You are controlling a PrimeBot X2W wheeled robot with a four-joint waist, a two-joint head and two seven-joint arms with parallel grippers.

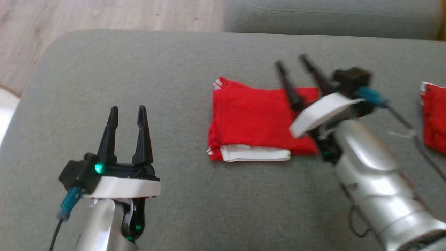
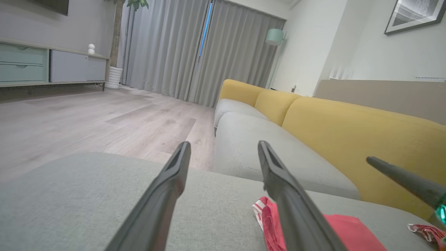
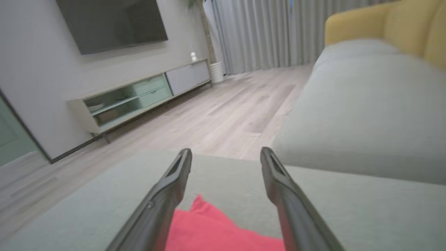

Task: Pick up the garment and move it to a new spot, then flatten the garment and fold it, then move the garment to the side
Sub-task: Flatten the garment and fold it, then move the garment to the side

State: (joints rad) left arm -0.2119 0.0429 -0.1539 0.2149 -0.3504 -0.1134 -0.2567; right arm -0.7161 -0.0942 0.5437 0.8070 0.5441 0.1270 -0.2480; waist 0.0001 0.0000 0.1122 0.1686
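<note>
Bearing all: cushion (image 1: 174,69), grey.
Garment (image 1: 254,118): lying folded mid-cushion, ungripped.
R gripper (image 1: 291,61): hovering over its right edge, fingers spread.
L gripper (image 1: 127,108): hovering well apart, spread too.
Tip: be pinching all layers tog. when shifting sideways.

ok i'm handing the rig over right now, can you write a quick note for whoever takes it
Left gripper: open and empty, above the grey cushion, well left of the red garment.
Right gripper: open, holding nothing, over the red garment's right end. Whether it touches the cloth cannot be told.
The red garment lies mid-cushion, folded into a rectangle with white trim at its near edge. A second red cloth lies at the far right.
Done: the folding looks finished.
Left: move the red garment to the side.
</note>
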